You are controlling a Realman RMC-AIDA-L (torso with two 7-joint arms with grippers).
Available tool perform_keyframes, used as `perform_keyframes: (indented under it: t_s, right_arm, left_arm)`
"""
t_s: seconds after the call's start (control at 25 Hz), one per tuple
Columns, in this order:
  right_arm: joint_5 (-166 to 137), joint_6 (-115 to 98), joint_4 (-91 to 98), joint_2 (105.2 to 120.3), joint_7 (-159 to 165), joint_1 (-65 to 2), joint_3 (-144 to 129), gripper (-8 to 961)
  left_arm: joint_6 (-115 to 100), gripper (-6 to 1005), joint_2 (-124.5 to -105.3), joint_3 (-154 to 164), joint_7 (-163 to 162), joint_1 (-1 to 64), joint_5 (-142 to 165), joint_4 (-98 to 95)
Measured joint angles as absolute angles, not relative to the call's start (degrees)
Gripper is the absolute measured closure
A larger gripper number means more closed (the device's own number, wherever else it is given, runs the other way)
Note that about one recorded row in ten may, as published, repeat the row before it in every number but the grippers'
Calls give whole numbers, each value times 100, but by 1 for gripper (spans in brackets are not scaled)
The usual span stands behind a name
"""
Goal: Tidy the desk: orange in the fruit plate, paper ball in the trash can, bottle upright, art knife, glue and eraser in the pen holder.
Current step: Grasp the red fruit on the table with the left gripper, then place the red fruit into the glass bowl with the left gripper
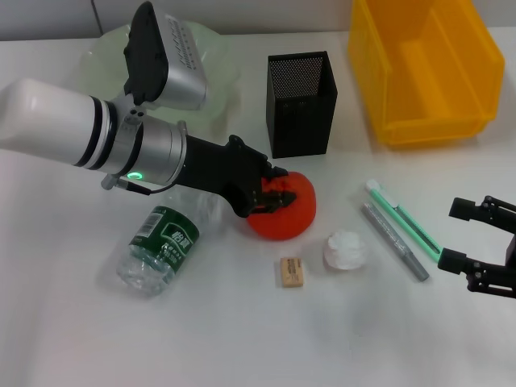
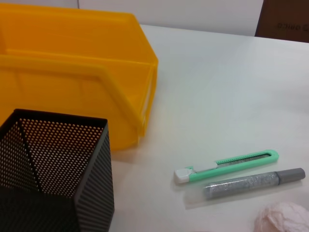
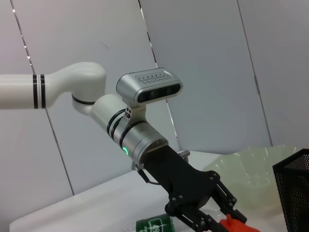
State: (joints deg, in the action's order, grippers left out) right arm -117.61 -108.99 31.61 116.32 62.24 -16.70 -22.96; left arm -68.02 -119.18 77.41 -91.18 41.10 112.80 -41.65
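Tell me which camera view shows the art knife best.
The left wrist view: the art knife lies whole and unobstructed, directly alongside the glue. The head view also shows it, farther off, near the right tool. The right wrist view does not show it.

Head view above; wrists low, oblique

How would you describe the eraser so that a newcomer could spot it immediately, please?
Start at the black mesh pen holder and come toward the robot, past the orange. The eraser lies flat just beyond, left of the paper ball. It is the only small tan block.
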Motion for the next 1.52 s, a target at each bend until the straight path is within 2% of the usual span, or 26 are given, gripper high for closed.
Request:
perform_keyframes:
  t_s: [0.04, 0.12, 0.44, 0.64, 1.0, 1.24, 1.44, 1.52]
  right_arm:
    - [-11761, -10893, 3160, 11635, 6224, -1670, -2297, 144]
    - [-11761, -10892, 3160, 11635, 6224, -1670, -2297, 145]
    - [-11761, -10906, 3165, 11654, 6225, -1675, -2267, 149]
    - [-11762, -10915, 3165, 11659, 6239, -1687, -2263, 151]
    - [-11761, -10895, 3154, 11748, 6259, -1730, -2292, 155]
    - [-11759, -10883, 3113, 11751, 6261, -1734, -2295, 158]
    - [-11759, -10874, 3111, 11751, 6276, -1771, -2293, 160]
    - [-11757, -10886, 3112, 11752, 6300, -1784, -2294, 161]
  left_arm:
    - [-6787, 518, -11918, 7780, -9108, 4089, 11240, -4166]
    - [-6750, 729, -11918, 7822, -9106, 4073, 11201, -4166]
    - [-6923, 766, -11908, 7851, -9105, 3794, 10782, -4607]
    - [-6765, 792, -11872, 7110, -9209, 2855, 9574, -6189]
    - [-4475, 839, -11886, 6724, -9649, 2892, 9159, -5847]
    - [-4198, 666, -11888, 6670, -9640, 2922, 9020, -5536]
    - [-4338, 428, -11870, 6669, -9443, 2659, 8397, -5441]
    - [-4458, 376, -11870, 6665, -9384, 2599, 8323, -5440]
